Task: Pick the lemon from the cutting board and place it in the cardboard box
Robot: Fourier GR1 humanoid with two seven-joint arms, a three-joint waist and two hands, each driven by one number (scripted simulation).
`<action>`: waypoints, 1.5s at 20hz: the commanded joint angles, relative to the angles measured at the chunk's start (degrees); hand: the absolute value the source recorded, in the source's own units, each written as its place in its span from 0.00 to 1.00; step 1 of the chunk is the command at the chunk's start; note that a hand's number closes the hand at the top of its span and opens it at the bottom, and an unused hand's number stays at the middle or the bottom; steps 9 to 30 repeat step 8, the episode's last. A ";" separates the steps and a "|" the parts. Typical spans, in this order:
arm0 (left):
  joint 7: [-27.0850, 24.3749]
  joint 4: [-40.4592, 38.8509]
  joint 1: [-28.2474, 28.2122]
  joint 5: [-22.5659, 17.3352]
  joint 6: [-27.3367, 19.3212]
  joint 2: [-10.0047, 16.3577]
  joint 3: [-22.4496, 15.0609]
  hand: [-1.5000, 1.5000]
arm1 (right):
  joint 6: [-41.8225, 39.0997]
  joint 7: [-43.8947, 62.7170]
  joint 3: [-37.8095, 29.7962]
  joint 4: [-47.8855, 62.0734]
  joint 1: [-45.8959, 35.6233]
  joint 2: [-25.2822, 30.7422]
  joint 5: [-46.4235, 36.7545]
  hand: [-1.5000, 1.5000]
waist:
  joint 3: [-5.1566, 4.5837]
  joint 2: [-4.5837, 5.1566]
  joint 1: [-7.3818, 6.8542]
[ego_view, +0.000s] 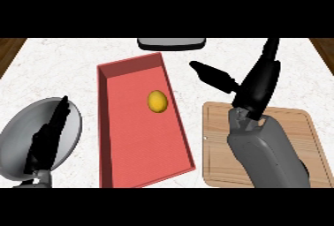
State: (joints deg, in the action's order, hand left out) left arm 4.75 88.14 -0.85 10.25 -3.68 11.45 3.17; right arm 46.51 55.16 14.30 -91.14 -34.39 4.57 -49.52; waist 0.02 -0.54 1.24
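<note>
Hovering over cutting board (pixel 305 132), R hand (pixel 259 83) open-fingered, thumb out, empty; lemon (pixel 157 101) in red box (pixel 134 145)

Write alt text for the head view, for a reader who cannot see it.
A yellow lemon lies inside a long red box on a white counter. The open right hand is right of the box, its forearm over a wooden cutting board; the open left hand rests over a grey plate.
</note>
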 commanded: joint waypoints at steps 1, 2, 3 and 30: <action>0.23 3.30 -3.45 -0.87 0.72 0.13 0.25 0.50 | -0.91 2.02 -2.05 -15.56 11.56 4.27 0.17 0.00 | 0.02 -0.16 0.35; -2.15 1.70 -3.71 -1.12 0.90 1.03 1.47 0.50 | -1.67 0.23 -1.42 -20.36 16.53 6.54 3.26 0.00 | 0.03 -0.18 0.88; -0.20 4.60 -4.13 0.09 -0.11 -1.04 -0.94 0.50 | -3.79 1.89 -3.30 -23.67 16.85 7.75 3.05 0.00 | 0.02 -0.05 0.27; -1.39 3.83 -5.43 -1.58 1.97 0.43 0.89 0.50 | -7.02 -2.94 -6.96 -37.50 30.59 16.72 15.99 0.00 | 0.04 0.24 -0.34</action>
